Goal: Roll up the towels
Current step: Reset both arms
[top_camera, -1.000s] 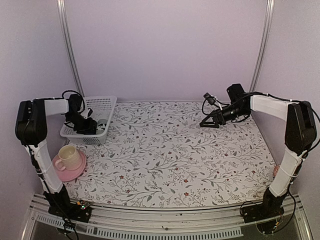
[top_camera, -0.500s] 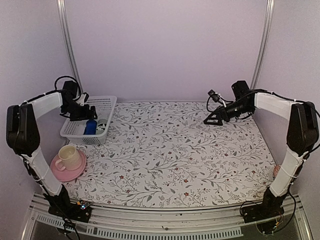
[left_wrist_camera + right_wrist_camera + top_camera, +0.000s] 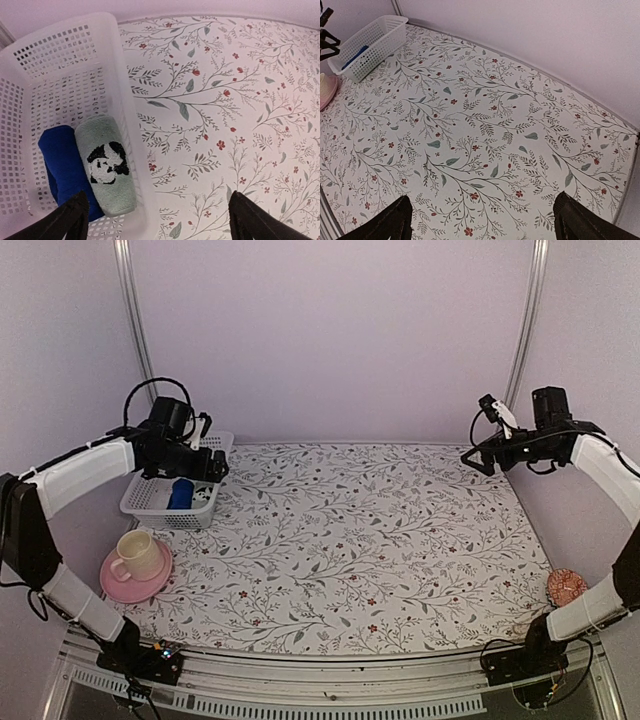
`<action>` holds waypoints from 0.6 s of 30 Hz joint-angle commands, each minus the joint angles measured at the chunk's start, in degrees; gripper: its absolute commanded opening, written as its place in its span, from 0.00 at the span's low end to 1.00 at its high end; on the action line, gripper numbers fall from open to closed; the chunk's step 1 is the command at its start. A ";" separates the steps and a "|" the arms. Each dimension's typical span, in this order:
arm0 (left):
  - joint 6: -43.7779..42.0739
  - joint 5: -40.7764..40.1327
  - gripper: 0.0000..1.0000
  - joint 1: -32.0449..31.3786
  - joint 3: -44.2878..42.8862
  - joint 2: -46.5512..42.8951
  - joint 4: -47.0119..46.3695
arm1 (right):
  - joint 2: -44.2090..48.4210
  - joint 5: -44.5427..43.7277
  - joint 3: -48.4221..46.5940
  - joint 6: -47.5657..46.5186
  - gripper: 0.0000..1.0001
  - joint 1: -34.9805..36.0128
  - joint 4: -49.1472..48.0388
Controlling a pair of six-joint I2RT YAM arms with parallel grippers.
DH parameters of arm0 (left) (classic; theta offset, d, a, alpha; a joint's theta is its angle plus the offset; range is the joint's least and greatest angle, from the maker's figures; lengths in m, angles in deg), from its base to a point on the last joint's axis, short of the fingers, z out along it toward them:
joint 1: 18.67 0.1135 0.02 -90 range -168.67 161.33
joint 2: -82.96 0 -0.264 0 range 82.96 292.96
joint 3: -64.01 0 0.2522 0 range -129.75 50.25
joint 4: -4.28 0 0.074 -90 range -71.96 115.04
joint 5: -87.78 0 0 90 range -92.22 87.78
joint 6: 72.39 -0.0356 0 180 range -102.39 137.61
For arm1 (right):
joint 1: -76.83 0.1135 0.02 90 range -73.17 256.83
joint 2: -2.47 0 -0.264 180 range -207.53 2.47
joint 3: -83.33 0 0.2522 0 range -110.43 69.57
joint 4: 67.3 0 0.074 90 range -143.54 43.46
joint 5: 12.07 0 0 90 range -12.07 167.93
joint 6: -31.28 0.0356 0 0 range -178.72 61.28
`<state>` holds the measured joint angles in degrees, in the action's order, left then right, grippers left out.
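Two rolled towels lie side by side in the white basket (image 3: 60,55). The sage-green towel (image 3: 105,165) carries a black-and-white figure, and the blue towel (image 3: 62,165) lies to its left. From above, the blue towel (image 3: 181,493) and the green towel (image 3: 204,496) show in the basket (image 3: 150,502) at the back left. My left gripper (image 3: 159,214) hangs open above the basket's right rim, holding nothing; from above the left gripper (image 3: 214,466) is over the basket. My right gripper (image 3: 482,210) is open and empty, high over the flowered table; the right gripper (image 3: 480,454) is at the back right.
A cream cup (image 3: 138,555) stands on a pink saucer (image 3: 118,586) near the left edge, in front of the basket. A small orange round thing (image 3: 567,586) lies at the table's right edge. The flowered cloth (image 3: 350,540) covers the table, with walls close behind and beside it.
My left gripper has opened and risen out of the basket, leaving the blue towel in it. My right arm has drawn back to the right and upward, its jaws opening wider.
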<state>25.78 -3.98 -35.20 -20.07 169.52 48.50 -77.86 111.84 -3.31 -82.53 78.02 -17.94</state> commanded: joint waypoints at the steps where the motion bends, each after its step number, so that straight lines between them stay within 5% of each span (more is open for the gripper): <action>1: 2.76 -6.66 0.97 -6.86 1.65 -5.46 -3.59 | 9.53 -8.71 6.94 2.07 0.99 -0.57 -5.38; 7: 2.68 -14.31 0.97 -18.13 5.75 -12.00 -5.26 | 20.54 -16.41 15.48 6.85 0.99 -0.55 -10.29; 18: 10.14 -22.30 0.97 -24.76 24.49 -31.95 -13.49 | 33.48 -18.39 24.59 6.43 0.99 -0.57 -13.45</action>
<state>33.25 -21.00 -57.50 -1.14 140.78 40.33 -48.16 95.16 18.22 -76.89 77.32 -28.57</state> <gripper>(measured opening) 0.973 0.989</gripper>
